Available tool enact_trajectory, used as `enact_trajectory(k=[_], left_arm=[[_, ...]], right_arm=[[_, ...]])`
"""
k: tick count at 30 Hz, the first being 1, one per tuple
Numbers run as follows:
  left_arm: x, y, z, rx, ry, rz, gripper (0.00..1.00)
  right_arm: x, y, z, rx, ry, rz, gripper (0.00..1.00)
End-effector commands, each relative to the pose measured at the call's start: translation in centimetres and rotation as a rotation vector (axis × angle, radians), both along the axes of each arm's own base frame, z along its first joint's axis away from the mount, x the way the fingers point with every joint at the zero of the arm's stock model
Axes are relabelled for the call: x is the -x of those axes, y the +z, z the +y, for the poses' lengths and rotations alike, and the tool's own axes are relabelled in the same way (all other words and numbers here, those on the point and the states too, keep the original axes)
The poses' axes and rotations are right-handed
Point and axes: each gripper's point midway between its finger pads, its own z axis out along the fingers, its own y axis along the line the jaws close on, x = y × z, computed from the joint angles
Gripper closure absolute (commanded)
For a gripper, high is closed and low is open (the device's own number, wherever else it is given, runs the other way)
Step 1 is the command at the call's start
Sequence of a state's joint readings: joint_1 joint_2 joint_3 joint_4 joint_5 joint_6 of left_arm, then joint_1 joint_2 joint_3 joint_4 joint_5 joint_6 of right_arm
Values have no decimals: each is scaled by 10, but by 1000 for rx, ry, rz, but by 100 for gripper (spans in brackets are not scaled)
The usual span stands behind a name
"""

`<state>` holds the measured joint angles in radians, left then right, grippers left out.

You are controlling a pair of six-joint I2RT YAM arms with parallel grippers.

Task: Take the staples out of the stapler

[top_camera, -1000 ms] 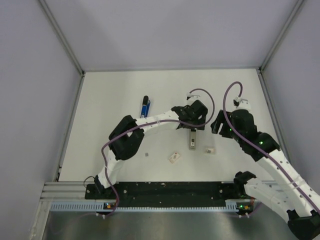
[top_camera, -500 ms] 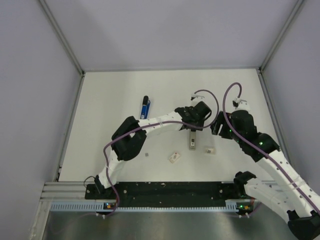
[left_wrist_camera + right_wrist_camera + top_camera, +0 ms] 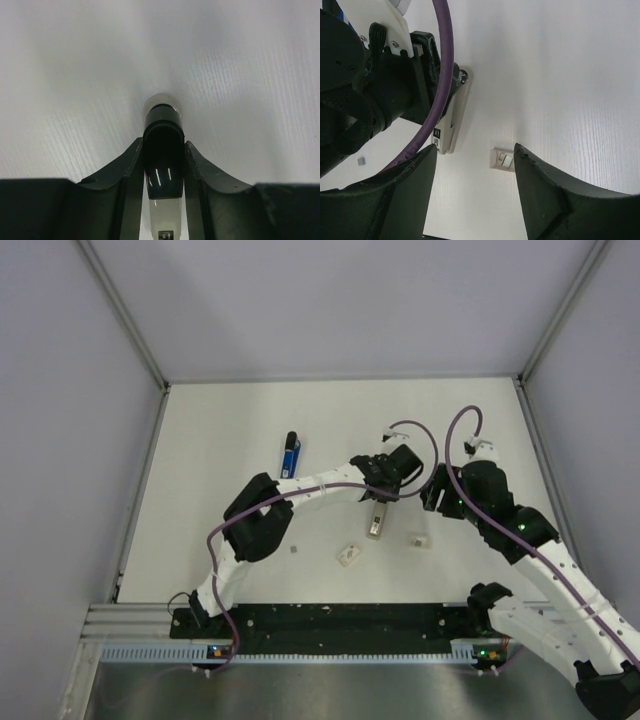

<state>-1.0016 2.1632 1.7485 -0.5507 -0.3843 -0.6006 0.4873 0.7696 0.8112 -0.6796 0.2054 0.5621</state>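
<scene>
A small white stapler with a black top (image 3: pixel 376 523) lies mid-table, slightly slanted. My left gripper (image 3: pixel 385 492) is over its far end. In the left wrist view the stapler's black cap (image 3: pixel 163 155) fills the gap of the left gripper (image 3: pixel 164 145), and both fingers (image 3: pixel 131 170) press its sides. The right gripper (image 3: pixel 436 492) hovers just right of it, open and holding nothing (image 3: pixel 475 148). The right wrist view shows the stapler (image 3: pixel 454 122) under the left arm. The staples (image 3: pixel 292 550) are a tiny grey speck lying loose left of the stapler, also visible from the right wrist (image 3: pixel 361 161).
A blue-and-black stapler (image 3: pixel 290 453) lies further back on the left. One small whitish box (image 3: pixel 348 555) sits near the front, another (image 3: pixel 417 539) right of the white stapler, below the right gripper's fingers (image 3: pixel 502 160). Walls enclose the table on three sides.
The left gripper has closed from wide open onto the white stapler's sides. The stapler has shifted slightly left and now lies slanted. The right arm has barely moved.
</scene>
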Motion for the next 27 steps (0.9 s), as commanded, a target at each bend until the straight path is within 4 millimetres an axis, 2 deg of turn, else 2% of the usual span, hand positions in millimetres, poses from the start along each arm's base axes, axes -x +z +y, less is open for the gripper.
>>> enact_trajectory(k=[1,3,7,11,15,18,21,27], left_arm=[[-2,29,1,-4,-21,-61,100],[-1,39,4,-3,-28,-75,100],[6,62,5,7,-148,-111,100],[11,86,18,42,-212,-190,100],[27,103,17,109,-336,-217,100],[38,117,14,134,-428,-234,100],[51,133,10,170,-541,-250,100],[85,158,10,243,-742,-243,100]], right_arm=[[-5,10,3,-38,-6,-36,37],[-6,8,4,-33,-1,-29,37],[-7,5,4,-30,-2,-21,37],[-9,15,5,-37,6,-51,37],[-12,27,6,-26,22,-83,37],[-14,29,12,-20,61,-77,39],[-13,32,24,-37,136,-87,41],[-1,56,44,-109,293,-194,41]])
